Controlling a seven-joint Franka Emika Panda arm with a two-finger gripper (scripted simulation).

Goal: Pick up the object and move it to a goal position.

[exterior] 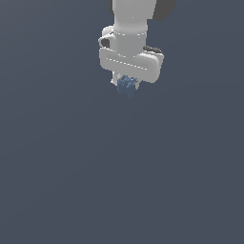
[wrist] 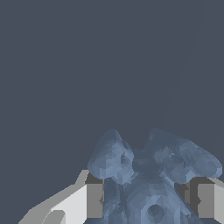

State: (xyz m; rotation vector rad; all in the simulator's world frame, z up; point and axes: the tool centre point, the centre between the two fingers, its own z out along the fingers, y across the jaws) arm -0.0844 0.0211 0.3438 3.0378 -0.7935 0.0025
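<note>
Blue object point(wrist: 148, 175), claw point(exterior: 127, 86) clamped, open surroundings

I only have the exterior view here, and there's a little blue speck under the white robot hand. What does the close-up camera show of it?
Observer: In the wrist view the object is a dull-blue lump with two rounded lobes and a faceted, irregular surface.
Operator: Is the hand actually touching it?
Observer: Yes, the gripper has a grey finger pad on each side of it, pressed against the lump.
Operator: Anything else near it down there?
Observer: Beyond the lump the wrist view shows only plain dark grey background, with no marker or other item visible.
</note>
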